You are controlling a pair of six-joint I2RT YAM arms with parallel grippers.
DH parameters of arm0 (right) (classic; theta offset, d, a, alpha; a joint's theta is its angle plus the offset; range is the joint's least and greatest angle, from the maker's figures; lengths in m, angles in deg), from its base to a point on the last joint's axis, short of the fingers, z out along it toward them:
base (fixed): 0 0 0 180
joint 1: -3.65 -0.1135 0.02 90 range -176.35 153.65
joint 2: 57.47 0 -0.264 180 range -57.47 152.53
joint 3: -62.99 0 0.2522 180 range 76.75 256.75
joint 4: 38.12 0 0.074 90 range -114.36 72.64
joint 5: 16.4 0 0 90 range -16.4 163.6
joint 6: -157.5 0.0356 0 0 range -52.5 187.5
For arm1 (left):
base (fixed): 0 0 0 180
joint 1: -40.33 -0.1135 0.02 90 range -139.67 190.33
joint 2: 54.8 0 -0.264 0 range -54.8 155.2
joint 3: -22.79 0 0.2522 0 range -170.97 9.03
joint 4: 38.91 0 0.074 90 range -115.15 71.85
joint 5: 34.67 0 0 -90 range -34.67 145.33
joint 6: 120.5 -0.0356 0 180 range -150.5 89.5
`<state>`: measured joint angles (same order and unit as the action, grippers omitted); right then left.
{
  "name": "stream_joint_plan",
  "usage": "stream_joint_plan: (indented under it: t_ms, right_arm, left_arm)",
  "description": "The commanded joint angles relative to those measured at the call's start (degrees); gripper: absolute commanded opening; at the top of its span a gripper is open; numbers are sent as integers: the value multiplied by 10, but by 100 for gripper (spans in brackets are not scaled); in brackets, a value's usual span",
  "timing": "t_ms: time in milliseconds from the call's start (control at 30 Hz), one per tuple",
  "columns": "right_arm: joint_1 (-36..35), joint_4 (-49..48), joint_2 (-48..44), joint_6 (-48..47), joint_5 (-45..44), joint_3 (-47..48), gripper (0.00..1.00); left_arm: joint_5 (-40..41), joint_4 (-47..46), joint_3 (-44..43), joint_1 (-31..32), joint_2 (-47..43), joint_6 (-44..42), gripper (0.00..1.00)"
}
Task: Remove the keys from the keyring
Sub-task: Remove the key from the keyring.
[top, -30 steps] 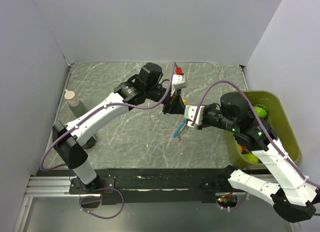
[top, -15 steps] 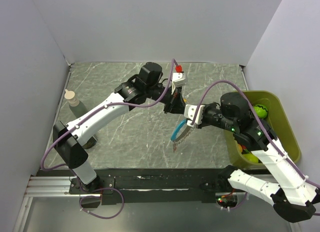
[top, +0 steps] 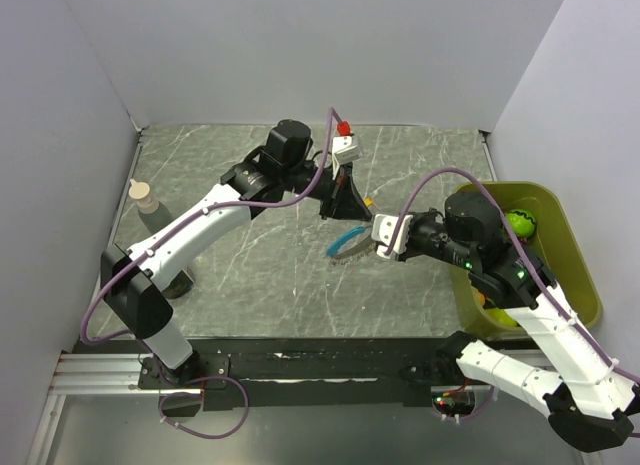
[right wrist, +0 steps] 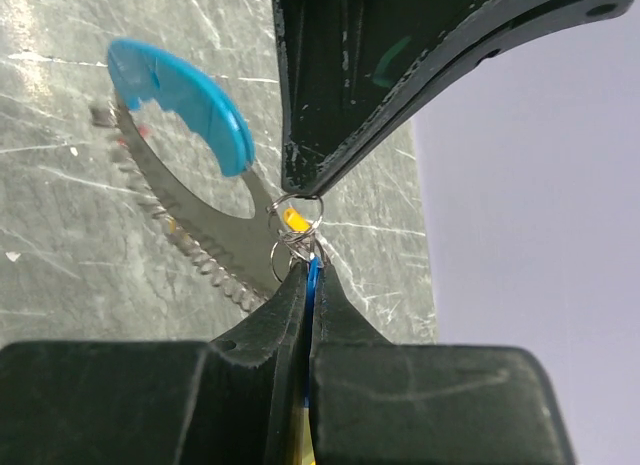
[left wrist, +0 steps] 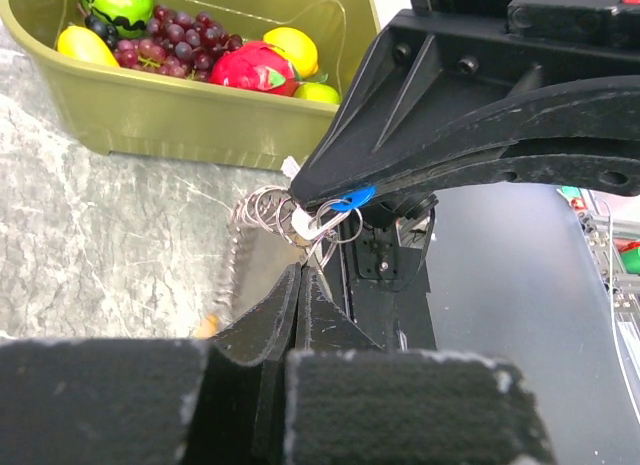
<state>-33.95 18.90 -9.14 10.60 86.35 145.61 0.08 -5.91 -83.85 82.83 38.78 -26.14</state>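
Keyring (left wrist: 262, 206) leftward now, between end effectors (left wrist: 300, 277) (right wrist: 306, 270)

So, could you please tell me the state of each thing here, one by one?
left gripper, shut on the keyring.
right gripper, shut on the blue key.
keyring, held up between both grippers, keys not yet removed.
light-blue strip, dangling from the keyring.
orange key, on the keyring.
bin, holding fruit.
bottle, upright, apart from both arms.
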Motion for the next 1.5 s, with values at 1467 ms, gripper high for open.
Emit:
stream_joint_plan:
  t_ms: [1467]
  right_arm:
    - [30,-20,25,80,126,66,0]
  left_arm:
    - [-39,26,9,35,-38,-90,32]
